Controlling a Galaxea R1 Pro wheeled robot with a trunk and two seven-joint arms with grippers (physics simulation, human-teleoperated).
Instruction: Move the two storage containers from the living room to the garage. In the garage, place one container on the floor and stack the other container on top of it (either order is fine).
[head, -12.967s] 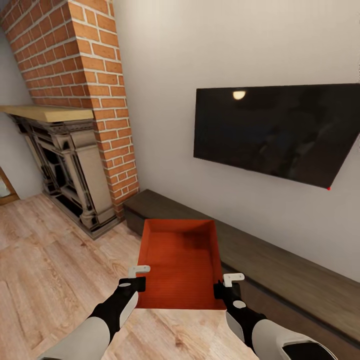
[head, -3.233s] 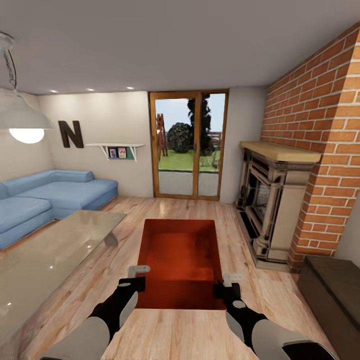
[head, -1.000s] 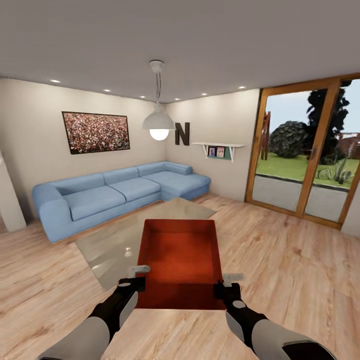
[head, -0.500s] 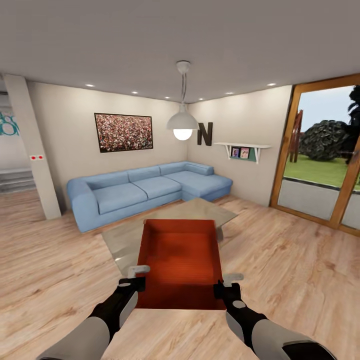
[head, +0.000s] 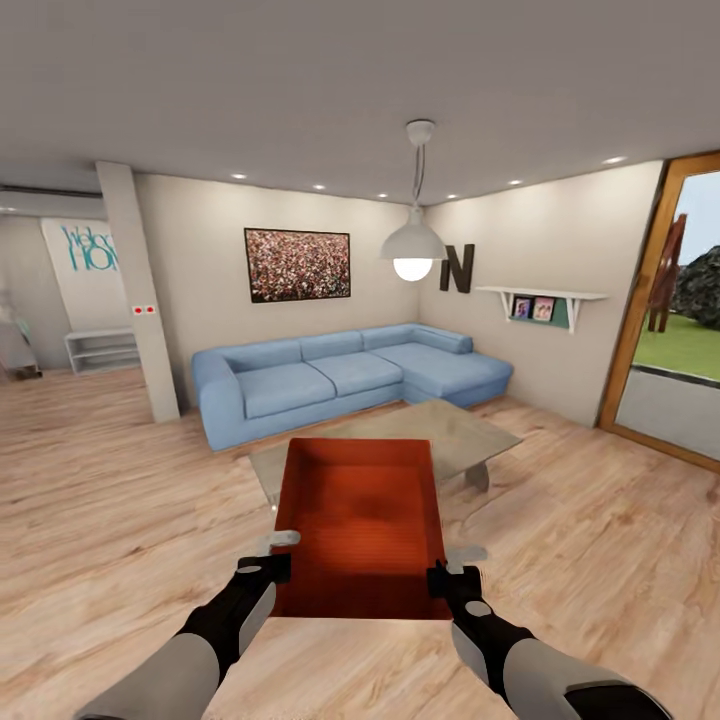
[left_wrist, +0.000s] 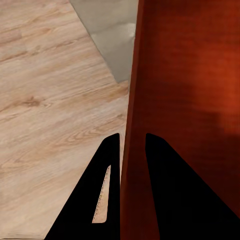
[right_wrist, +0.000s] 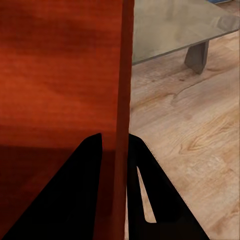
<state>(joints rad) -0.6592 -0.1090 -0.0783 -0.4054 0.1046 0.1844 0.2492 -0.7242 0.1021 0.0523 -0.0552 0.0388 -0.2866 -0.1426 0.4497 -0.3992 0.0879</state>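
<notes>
An orange-red storage container (head: 362, 520) hangs level in front of me, carried above the light wood plank floor of the living room. My left gripper (head: 281, 552) is shut on its left wall (left_wrist: 131, 150), one finger on each side. On the opposite wall (right_wrist: 122, 125) my right gripper (head: 452, 566) is shut in the same way. The container's inside holds nothing.
A glass-topped coffee table (head: 470, 432) stands just beyond the container, with a blue corner sofa (head: 340, 380) behind it. A white pillar (head: 140, 300) stands at the left, with an opening to another room past it. A pendant lamp (head: 413, 245) hangs overhead. Glass doors (head: 670, 340) are at the right.
The whole view has swung left: the sofa, table and lamp slid to the right, the glass doors are leaving at the right, and the pillar and far room came in. Both grippers still hold the container.
</notes>
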